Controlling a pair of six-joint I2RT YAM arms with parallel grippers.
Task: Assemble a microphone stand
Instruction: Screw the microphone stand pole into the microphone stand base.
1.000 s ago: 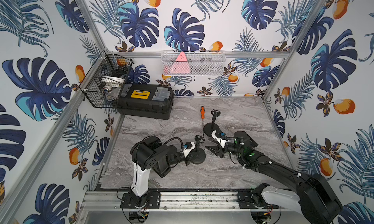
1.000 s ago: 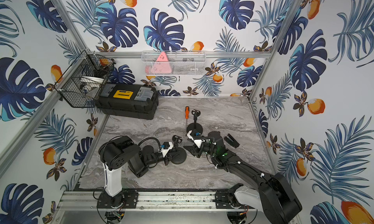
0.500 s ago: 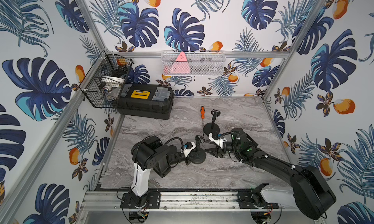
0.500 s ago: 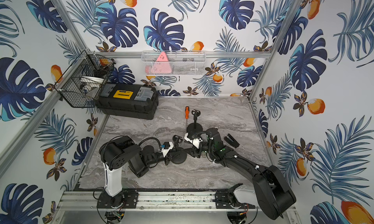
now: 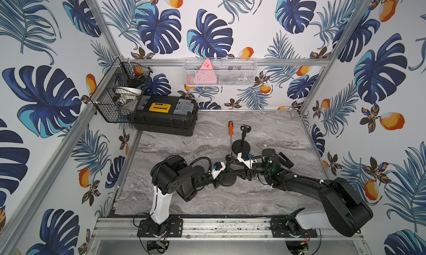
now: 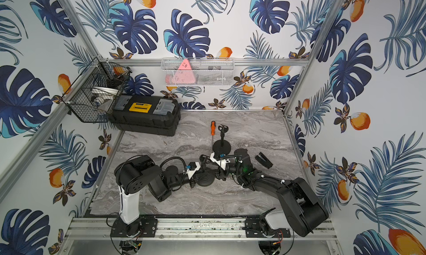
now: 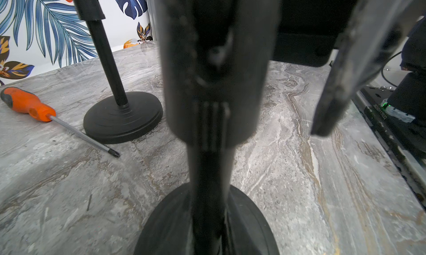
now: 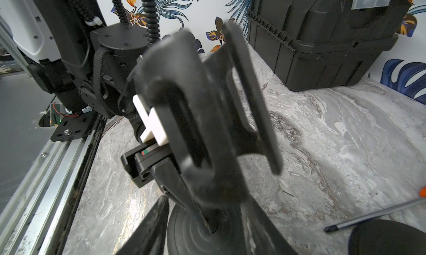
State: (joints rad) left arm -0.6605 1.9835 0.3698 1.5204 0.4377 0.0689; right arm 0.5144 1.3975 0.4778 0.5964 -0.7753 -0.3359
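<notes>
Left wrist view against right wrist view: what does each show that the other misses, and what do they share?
Only the left wrist: the second stand's upright pole and the screwdriver's orange handle in full. Only the right wrist: the black toolbox and the left arm's white link. Both: the marble tabletop, the screwdriver's shaft, and the round base under the stand being assembled.

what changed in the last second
Right arm swung its elbow in toward the left arm; its fingers moved closer to the clip. Left gripper stayed shut on the pole. Far stand, screwdriver, toolbox unmoved.
</notes>
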